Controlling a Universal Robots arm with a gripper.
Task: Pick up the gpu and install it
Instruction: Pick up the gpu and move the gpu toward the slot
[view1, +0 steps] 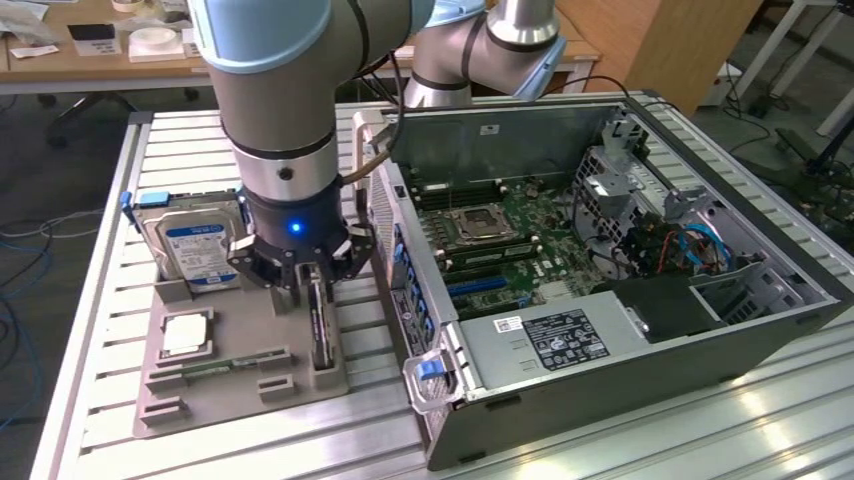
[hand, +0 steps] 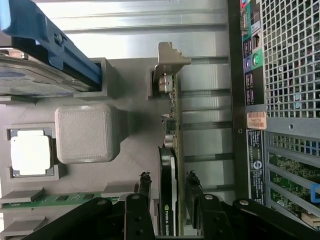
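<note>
The gpu (view1: 320, 325) stands on edge in a slot of the grey holder tray (view1: 240, 395), a thin dark card with a silver bracket (hand: 168, 62) at its far end. My gripper (view1: 310, 285) hangs straight over it, open, one black finger on each side of the card. In the wrist view the gpu (hand: 172, 117) runs between my fingertips (hand: 144, 186), and the gripper (hand: 168, 184) straddles its cooler end with a narrow gap on both sides. The card still sits in its slot.
On the same tray are a silver hard drive (view1: 198, 245) in a blue-edged holder, a processor (view1: 184, 335) and a green memory stick (view1: 220, 368). The open computer case (view1: 627, 330) lies just to the exterior view's right, motherboard (view1: 494, 240) exposed.
</note>
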